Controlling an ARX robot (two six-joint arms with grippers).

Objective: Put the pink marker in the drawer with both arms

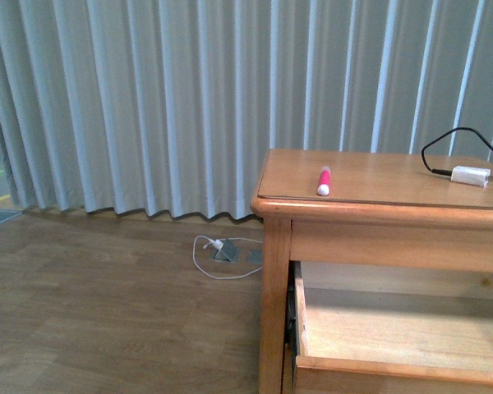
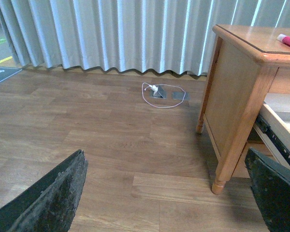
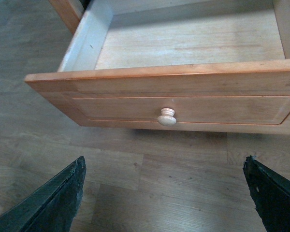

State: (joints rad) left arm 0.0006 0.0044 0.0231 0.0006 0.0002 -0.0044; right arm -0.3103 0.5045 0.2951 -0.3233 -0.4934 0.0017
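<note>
The pink marker (image 1: 324,180) lies on the dresser top (image 1: 378,176), white end toward me; its tip also shows in the left wrist view as the pink marker (image 2: 289,41). The drawer (image 1: 378,341) is pulled out and holds nothing that I can see. In the right wrist view the drawer front (image 3: 183,108) with its round knob (image 3: 166,117) faces my right gripper (image 3: 166,193), which is open over the floor, short of the knob. My left gripper (image 2: 169,193) is open above the floor, left of the dresser leg (image 2: 222,179). Neither arm shows in the front view.
A white charger block (image 1: 470,176) with a black cable lies on the dresser top at the right. A white cord (image 1: 218,256) loops by a floor socket near the grey curtain (image 1: 189,98). Wooden floor (image 1: 107,312) stretches left of the dresser.
</note>
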